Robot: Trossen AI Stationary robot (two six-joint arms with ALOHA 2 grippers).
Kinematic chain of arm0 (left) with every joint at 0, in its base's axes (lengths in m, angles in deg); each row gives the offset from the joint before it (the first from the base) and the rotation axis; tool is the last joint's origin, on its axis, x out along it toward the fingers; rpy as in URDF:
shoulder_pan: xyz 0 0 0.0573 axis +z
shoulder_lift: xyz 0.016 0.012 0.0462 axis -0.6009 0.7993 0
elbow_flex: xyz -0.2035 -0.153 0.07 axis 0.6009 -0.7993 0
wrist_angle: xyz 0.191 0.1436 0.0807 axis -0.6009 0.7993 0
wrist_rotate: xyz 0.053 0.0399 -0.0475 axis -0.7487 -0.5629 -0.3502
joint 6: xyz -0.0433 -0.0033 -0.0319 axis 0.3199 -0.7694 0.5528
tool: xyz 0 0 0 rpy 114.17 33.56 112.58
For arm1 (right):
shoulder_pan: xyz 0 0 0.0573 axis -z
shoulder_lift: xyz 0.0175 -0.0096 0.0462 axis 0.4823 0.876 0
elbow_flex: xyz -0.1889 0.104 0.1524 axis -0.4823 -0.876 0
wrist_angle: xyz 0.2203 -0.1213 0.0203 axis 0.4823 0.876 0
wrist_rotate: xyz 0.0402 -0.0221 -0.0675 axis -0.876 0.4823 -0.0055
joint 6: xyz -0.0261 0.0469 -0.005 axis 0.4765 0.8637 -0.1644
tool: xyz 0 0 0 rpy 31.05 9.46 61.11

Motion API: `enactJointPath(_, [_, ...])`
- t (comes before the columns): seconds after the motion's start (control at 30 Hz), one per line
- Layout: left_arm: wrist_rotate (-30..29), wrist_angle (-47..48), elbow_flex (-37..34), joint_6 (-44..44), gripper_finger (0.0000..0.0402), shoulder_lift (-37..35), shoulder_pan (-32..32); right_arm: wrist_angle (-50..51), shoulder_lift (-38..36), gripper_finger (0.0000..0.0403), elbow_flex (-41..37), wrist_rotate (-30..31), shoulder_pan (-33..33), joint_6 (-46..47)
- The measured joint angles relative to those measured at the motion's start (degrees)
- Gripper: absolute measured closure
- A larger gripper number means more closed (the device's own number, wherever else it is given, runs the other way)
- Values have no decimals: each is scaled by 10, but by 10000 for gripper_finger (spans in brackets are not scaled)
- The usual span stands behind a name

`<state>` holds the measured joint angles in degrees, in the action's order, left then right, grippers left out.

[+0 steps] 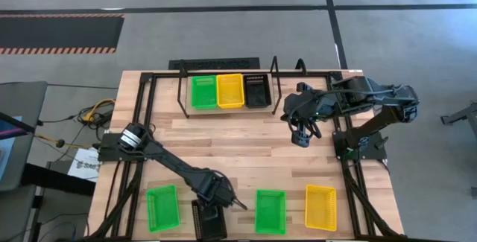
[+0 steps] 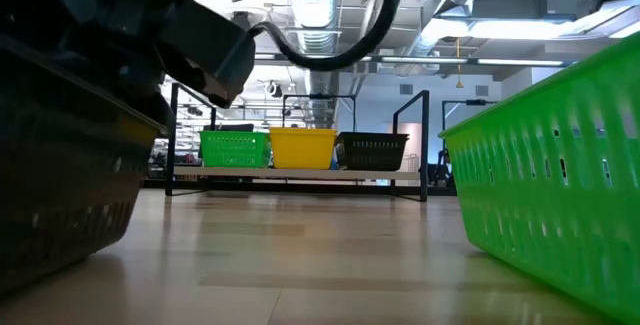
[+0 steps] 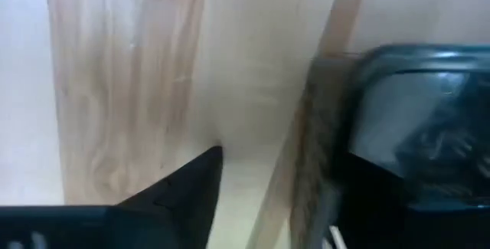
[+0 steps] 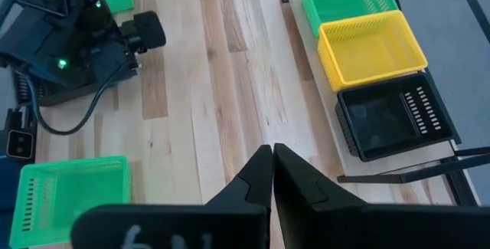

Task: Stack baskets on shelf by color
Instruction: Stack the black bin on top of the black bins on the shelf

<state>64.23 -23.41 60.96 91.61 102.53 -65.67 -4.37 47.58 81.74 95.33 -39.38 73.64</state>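
The shelf at the far edge of the surface carries one green basket, one yellow basket and one black basket side by side. Along the near edge wait two more green baskets, a second yellow basket and a black basket.

The left gripper hovers low over that near black basket with its jaws about half open and closing (its wrist view shows one finger outside the dark rim, over bare wood), holding nothing. The right gripper hangs beside the shelf's right end, jaws nearly together and empty.

The left arm seems about to take the black basket. The risk, judged from here: a finger landing on the rim rather than straddling the wall would push the light basket sideways or tip it. A shallow pinch on thin mesh could slip during the lift. Later, the carried basket could clip the shelf's upright end loops or nudge those already placed.
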Motion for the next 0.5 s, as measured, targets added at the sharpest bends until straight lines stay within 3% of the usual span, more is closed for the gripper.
enactJointPath(0.1, [-8,8,-1,-8,229,-1,17,1,0,369,0,0,0,1])
enactJointPath(0.3, [-32,14,-1,-55,376,-6,78,-3,0,369,0,0,0,1])
enactJointPath(0.5, [-52,-20,14,-115,391,-5,147,-3,0,369,0,1,0,15])
